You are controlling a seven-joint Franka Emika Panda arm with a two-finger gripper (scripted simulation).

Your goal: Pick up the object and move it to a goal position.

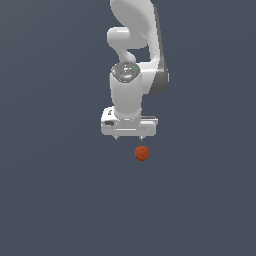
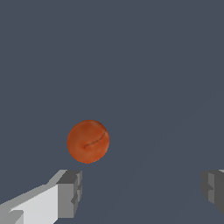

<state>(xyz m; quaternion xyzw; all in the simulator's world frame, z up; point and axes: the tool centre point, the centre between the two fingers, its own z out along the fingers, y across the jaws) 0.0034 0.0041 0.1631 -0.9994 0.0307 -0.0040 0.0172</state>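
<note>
A plain dark slate-grey surface (image 1: pixel 55 200) fills both views; it seems flat, with no visible edges or corners.

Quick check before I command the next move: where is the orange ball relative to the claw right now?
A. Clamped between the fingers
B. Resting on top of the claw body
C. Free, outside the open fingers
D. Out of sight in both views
C: in the wrist view the orange ball sits ahead of the widely parted fingers, touching neither, and the exterior view shows it apart from the claw.
</note>
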